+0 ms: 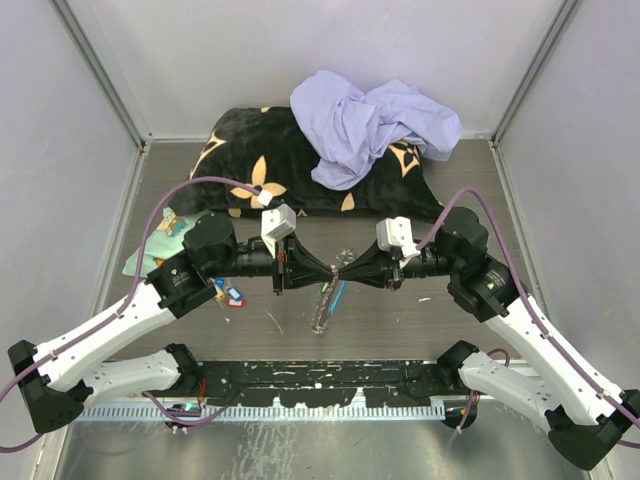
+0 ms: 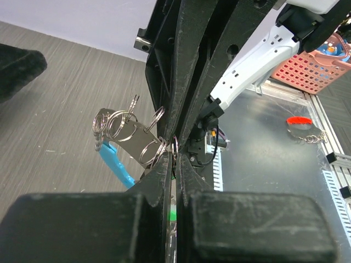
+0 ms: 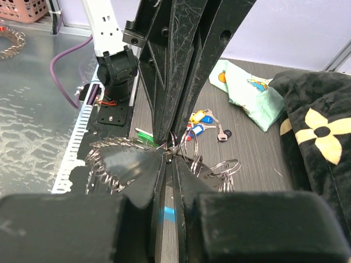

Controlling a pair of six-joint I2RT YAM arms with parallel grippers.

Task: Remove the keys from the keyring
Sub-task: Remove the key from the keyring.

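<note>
The keyring (image 1: 323,312) hangs in the air between the two hands, over the middle of the surface (image 1: 420,320); its chain (image 3: 109,159) and blue crescent (image 2: 118,167) dangle below the pinch. The left hand (image 2: 173,158) is clamped shut on one of the rings at its very tips; a green sliver shows in the slit and may be a key tag, though I cannot tell. The right hand (image 3: 169,155) meets it tip to tip with its fingers all but together; whether it grips a ring or nothing cannot be made out.

The main risk, I judge, is that thin hold; a pull from the right while the ring is nipped only by its edge could slip it free, and the whole bunch would drop. The hanging chain adds weight and swing to that tug. The rings crowd tightly around the metal plate (image 2: 137,137), so the right hand could catch the wrong ring, or two at once, and jam.

Just left of the hands some keys (image 3: 198,123) lie loose on the surface. Farther back sit a green cloth (image 3: 247,90) and a black cushion (image 1: 250,160); a key flicked that way could land in their folds.
</note>
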